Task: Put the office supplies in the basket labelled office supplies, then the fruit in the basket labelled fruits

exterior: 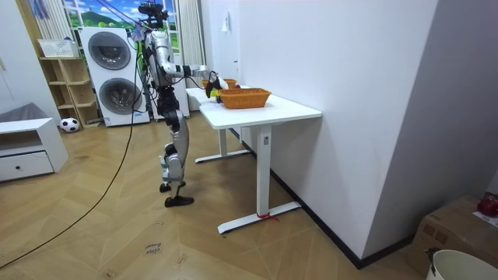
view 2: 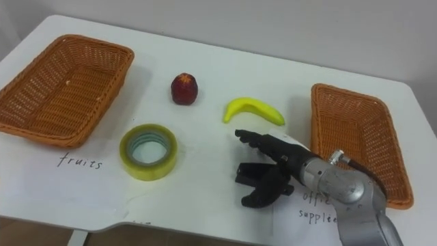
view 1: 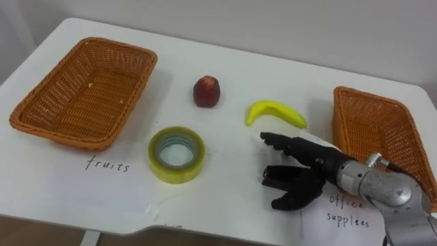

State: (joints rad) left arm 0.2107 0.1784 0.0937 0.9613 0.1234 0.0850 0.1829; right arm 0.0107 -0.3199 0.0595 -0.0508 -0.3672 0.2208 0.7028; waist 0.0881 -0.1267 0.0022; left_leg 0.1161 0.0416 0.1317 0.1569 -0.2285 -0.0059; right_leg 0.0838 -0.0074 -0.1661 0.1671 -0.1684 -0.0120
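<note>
Left eye view had the right hand [view 1: 307,171] hovering low over the white table [view 1: 225,205], near side, right of centre. Its fingers were straight and spread, pointing left, and it held nothing. The roll of yellow tape [view 1: 177,154] lay flat with its hole up, off to the left of the fingertips at about the same depth, with only bare tabletop between them. My guess was the black stapler between the thumb and fingers was the target, since the right hand was the nearer one and the basket [view 1: 382,130] by the "office supplies" label [view 1: 345,208] sat just right of the wrist. The banana [view 1: 275,113] lay just beyond the fingers on the far side, not touching, with its long axis running left to right. It could easily get nudged if the hand swung wide. The red fruit [view 1: 206,91] sat farther back, well clear. The fruit basket [view 1: 61,135] was at far left, empty, so nothing looked sorted yet.
</note>
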